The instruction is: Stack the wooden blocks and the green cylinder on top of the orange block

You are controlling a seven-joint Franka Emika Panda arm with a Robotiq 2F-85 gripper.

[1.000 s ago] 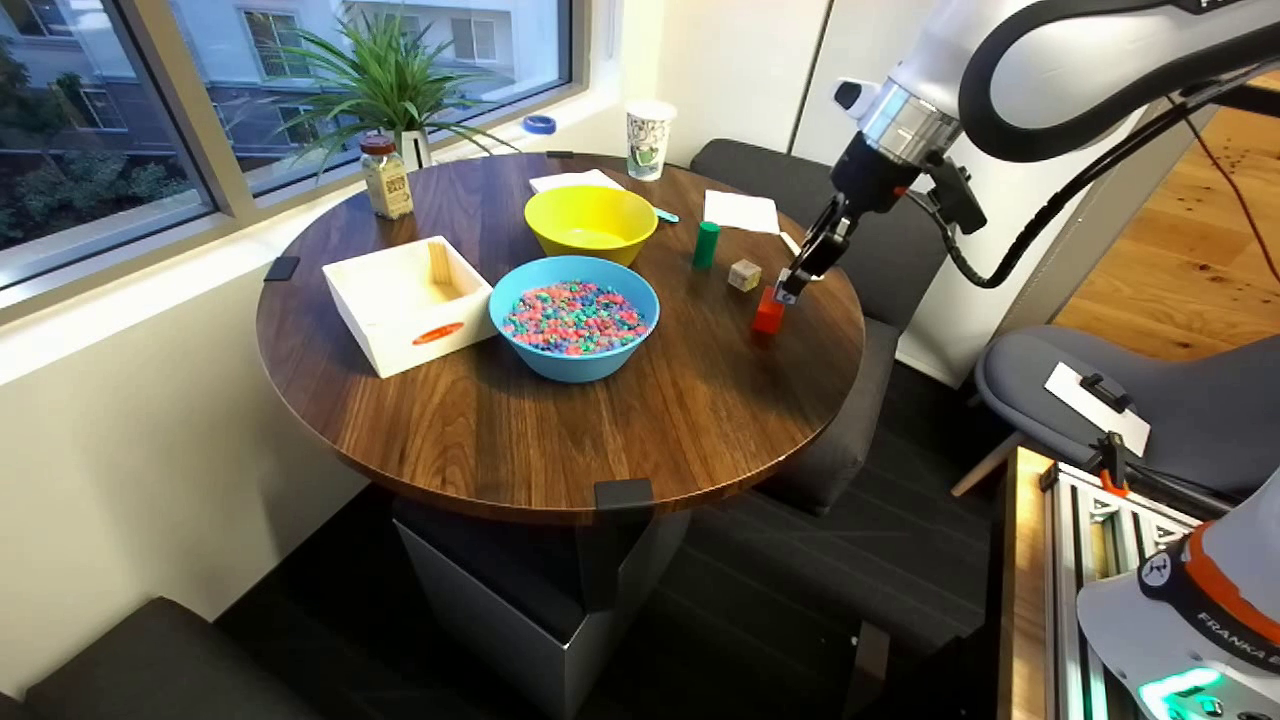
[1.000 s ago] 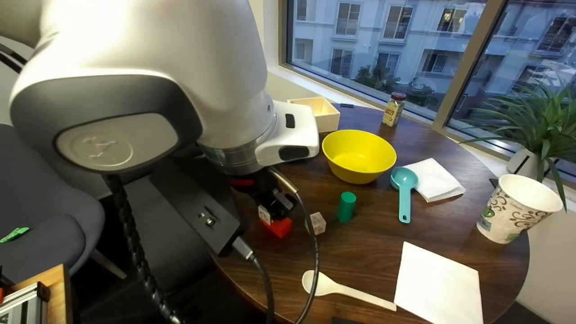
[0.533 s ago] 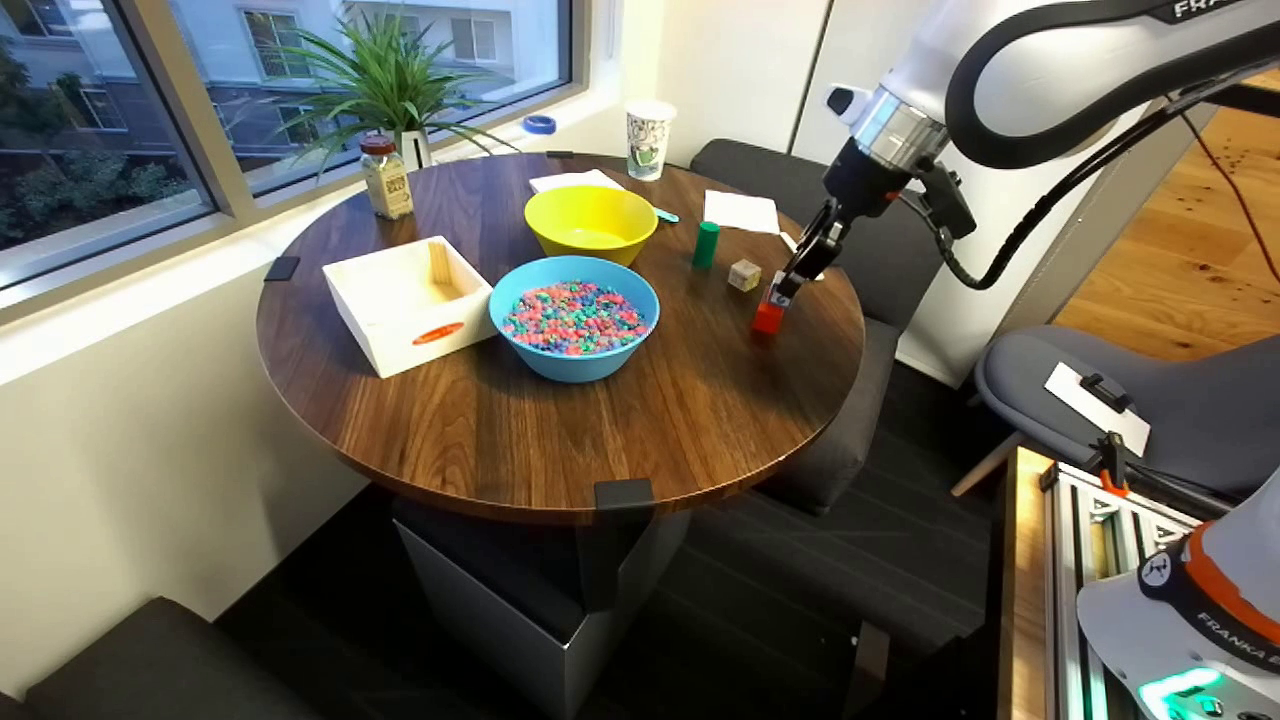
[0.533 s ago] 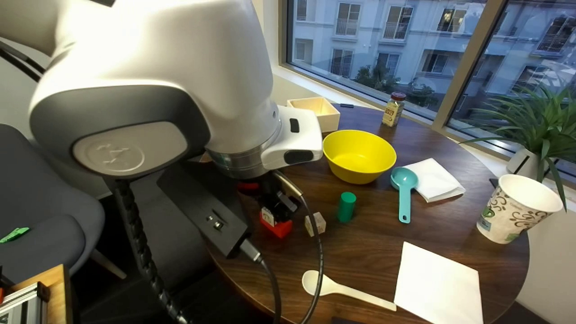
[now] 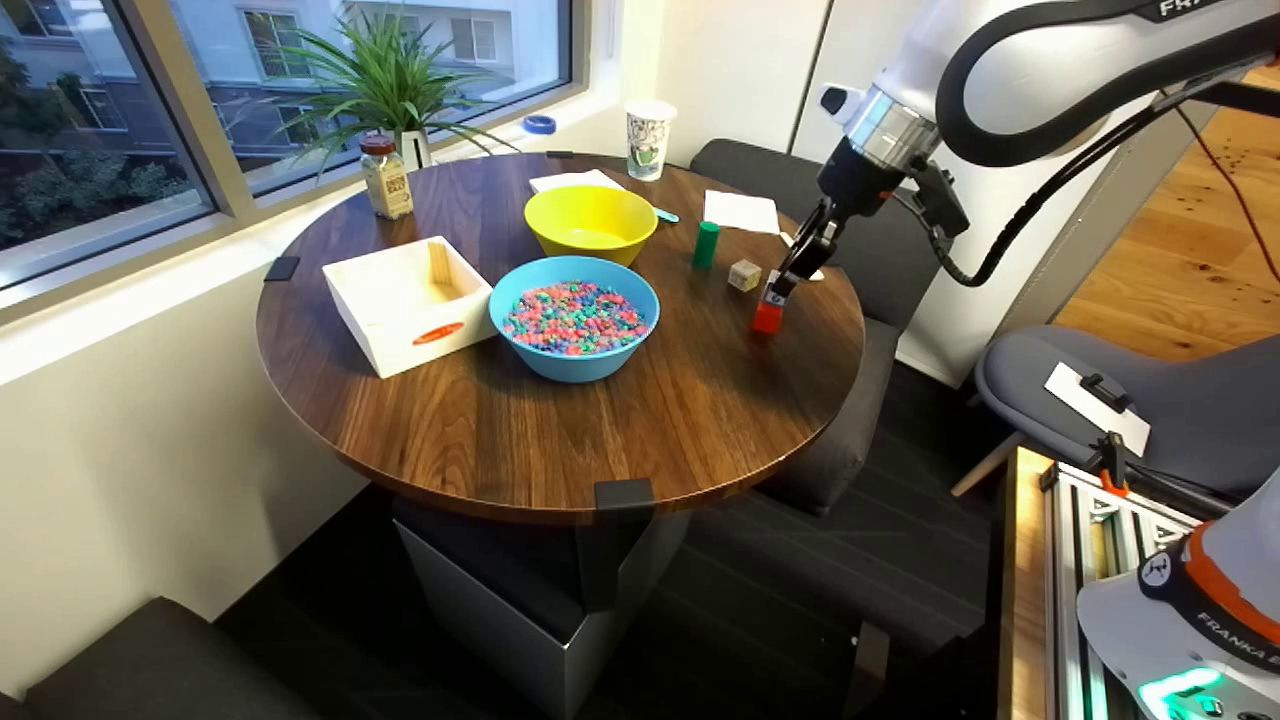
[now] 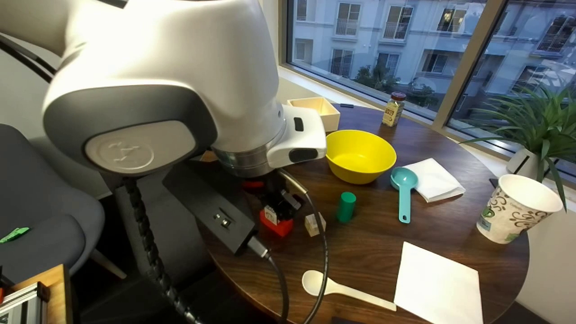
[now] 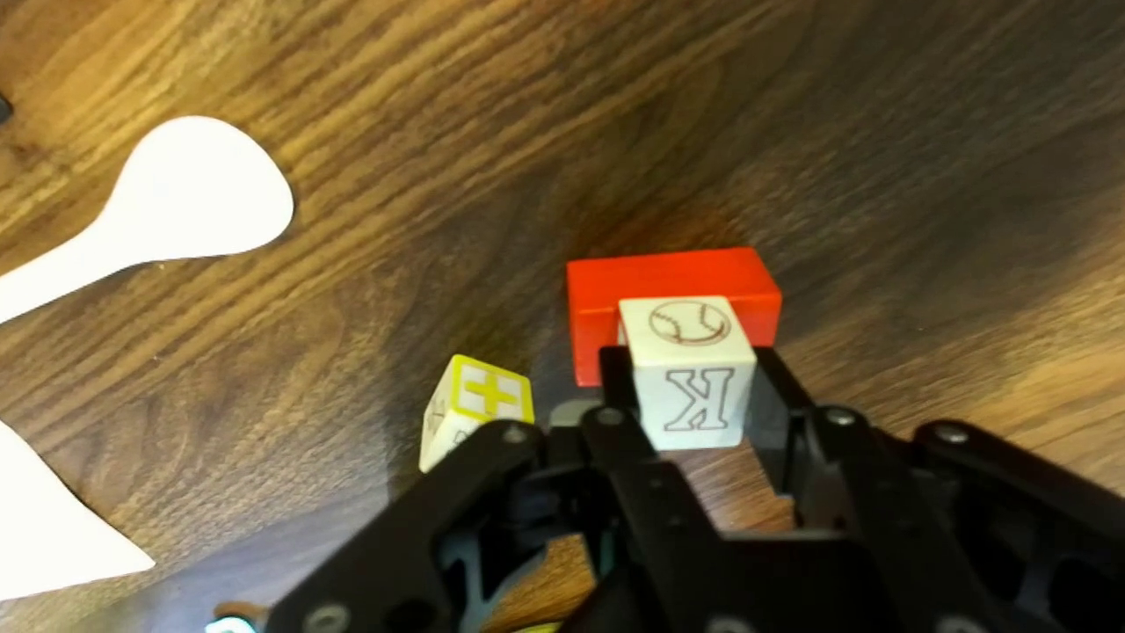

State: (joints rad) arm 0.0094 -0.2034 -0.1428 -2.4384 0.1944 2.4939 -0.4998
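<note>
My gripper (image 7: 690, 382) is shut on a pale wooden block (image 7: 696, 413) with a letter K and a baseball drawing. The held block is directly over the orange block (image 7: 672, 274), covering part of it in the wrist view. In an exterior view the held block (image 5: 774, 297) meets the top of the orange block (image 5: 767, 319); whether it bears its weight I cannot tell. Another wooden block (image 6: 313, 225) with a yellow-framed face (image 7: 492, 391) stands on the table beside it. The green cylinder (image 6: 346, 207) stands upright beyond that block in both exterior views (image 5: 706, 245).
A yellow bowl (image 5: 590, 222), a blue bowl (image 5: 535, 355) of coloured beads and a pale wooden box (image 5: 380, 320) stand on the round table (image 5: 480, 440). A white spoon (image 6: 330, 286), napkins (image 6: 438, 283), a teal scoop (image 6: 404, 198) and a paper cup (image 6: 513, 209) lie around.
My gripper has barely moved with the wooden block, keeping it over the top of the orange block. The orange block, the other wooden block and the green cylinder have not moved.
</note>
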